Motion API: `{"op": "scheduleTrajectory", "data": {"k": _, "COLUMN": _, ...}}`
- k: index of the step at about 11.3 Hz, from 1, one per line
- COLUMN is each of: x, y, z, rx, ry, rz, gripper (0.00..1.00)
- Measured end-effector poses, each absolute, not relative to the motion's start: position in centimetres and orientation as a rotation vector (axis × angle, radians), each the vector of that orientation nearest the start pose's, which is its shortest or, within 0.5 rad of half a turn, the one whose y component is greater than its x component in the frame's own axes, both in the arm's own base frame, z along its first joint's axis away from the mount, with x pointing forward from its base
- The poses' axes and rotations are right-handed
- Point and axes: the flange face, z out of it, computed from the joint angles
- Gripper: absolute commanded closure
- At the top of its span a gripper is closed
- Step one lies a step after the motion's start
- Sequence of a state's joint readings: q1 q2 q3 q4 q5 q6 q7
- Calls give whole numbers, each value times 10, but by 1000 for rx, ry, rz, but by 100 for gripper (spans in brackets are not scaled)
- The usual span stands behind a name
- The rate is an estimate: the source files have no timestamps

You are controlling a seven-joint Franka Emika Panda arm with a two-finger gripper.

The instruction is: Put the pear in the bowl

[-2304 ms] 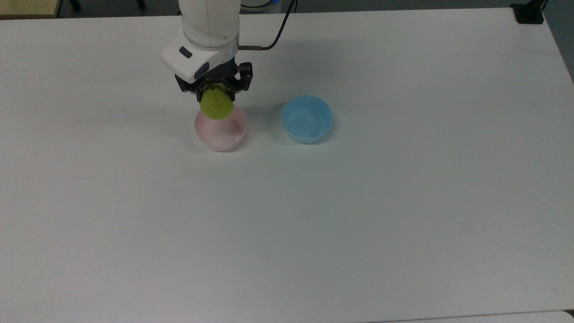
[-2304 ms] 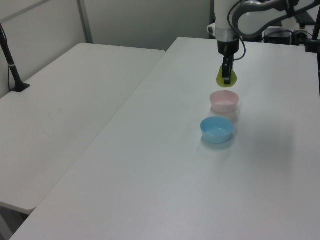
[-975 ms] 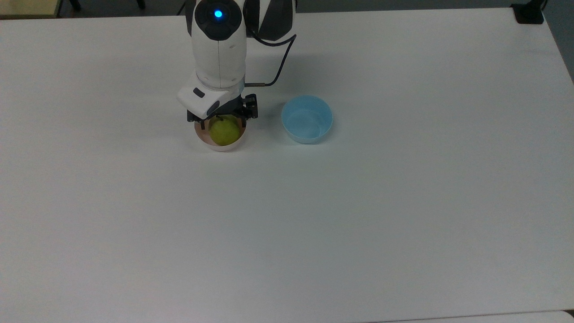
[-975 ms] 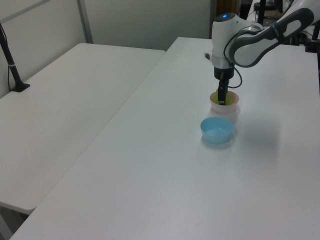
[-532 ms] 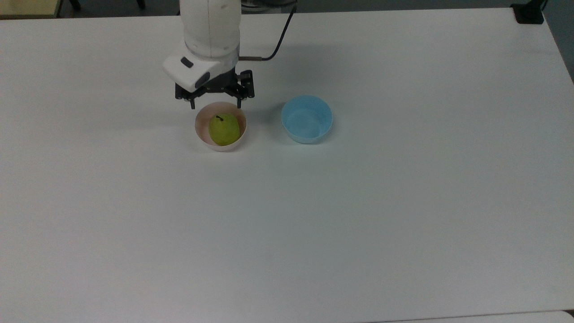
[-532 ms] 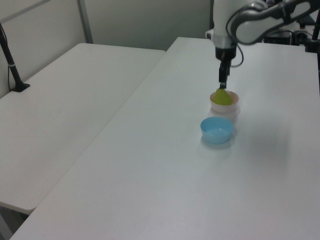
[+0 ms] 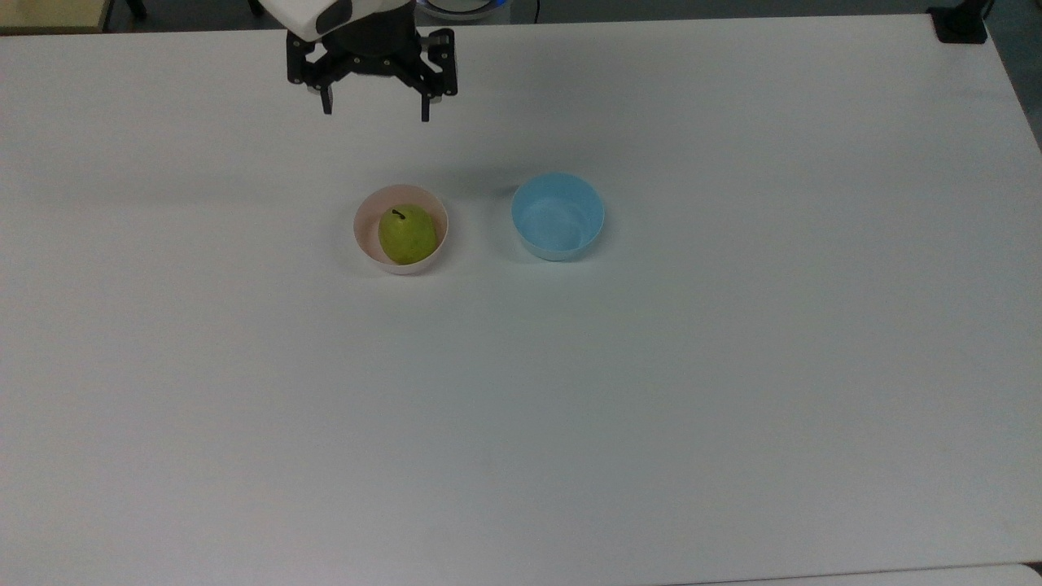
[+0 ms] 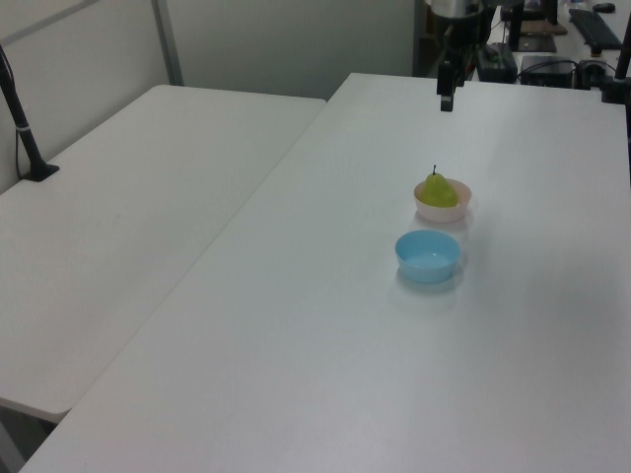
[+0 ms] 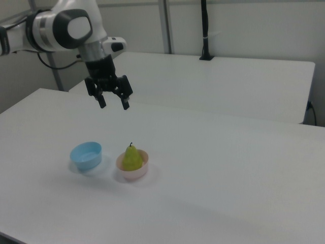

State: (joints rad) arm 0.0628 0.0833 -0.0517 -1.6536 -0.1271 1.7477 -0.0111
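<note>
Claw wide open, empty, above pear

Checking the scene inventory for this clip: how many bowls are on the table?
2. The pink bowl sits on the top view's left and holds the pear; the light blue bowl stands apart on its right, with nothing in it. Nothing seems hidden.

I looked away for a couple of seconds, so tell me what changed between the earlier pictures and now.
The gripper carried the pear down into the pink bowl, let it go, then rose and pulled back toward the top view's upper edge; it now hangs open, well clear of the bowl. The pear sits in the pink bowl, stem up. Both the pink bowl and the blue bowl stayed where they were on the table.
</note>
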Motion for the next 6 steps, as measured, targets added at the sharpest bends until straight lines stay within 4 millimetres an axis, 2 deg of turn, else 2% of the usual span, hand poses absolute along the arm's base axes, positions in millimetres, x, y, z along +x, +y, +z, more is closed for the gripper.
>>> {"op": "scheduleTrajectory", "data": {"k": 3, "x": 577, "y": 5, "z": 580, "rx": -3255, "ry": -67, "rz": -31, "gripper": 0}}
{"op": "scheduleTrajectory", "data": {"k": 6, "x": 573, "y": -7, "z": 590, "rx": -3200, "ry": -3, "rz": -57, "gripper": 0}}
